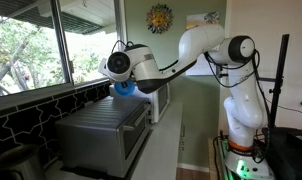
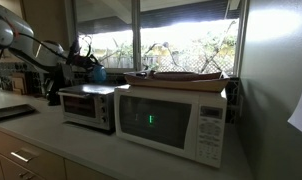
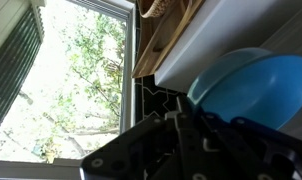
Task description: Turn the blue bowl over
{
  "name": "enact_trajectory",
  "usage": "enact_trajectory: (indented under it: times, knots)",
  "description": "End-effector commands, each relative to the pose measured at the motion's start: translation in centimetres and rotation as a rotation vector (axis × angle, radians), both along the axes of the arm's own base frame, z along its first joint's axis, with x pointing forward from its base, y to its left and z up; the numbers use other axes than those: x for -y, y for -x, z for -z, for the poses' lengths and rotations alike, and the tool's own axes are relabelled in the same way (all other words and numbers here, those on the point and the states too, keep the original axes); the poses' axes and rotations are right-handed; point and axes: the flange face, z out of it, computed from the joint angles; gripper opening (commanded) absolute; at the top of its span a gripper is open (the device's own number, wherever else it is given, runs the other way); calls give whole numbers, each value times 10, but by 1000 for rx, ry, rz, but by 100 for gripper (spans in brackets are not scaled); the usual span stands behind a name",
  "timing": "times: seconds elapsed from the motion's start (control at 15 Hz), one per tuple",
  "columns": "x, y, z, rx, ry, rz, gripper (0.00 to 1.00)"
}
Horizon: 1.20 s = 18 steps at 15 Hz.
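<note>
A white microwave point(image 2: 176, 120) with a flat tray point(image 2: 186, 77) on top stands just beside a grey oven point(image 1: 101, 130). The blue bowl point(image 1: 124, 88) is over the oven's top, right at the gripper point(image 3: 196, 135), whose dark fingers clamp it. Both appliances sit on a pale counter point(image 2: 51, 140) under a wide window point(image 1: 51, 40) facing trees.

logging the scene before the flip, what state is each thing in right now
blue bowl: above the toaster oven, at the gripper; held
gripper: down at the bowl; nearly shut, clamping it
toaster oven: door shut
microwave: door shut, display dark
wooden tray: lying flat on the microwave
</note>
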Motion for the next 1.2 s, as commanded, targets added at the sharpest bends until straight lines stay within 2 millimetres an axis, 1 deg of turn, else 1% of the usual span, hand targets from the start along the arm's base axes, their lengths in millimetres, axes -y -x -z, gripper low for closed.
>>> enact_trajectory:
  times: [0.0,0.27,0.67,0.87,1.13]
  knots:
    - [-5,6,9,-4,27,2,2]
    - [-23,20,21,-9,44,-3,2]
    - [-46,41,36,30,63,-28,2]
    - [-50,47,45,33,71,-20,2]
    - [-53,55,54,23,102,40,2]
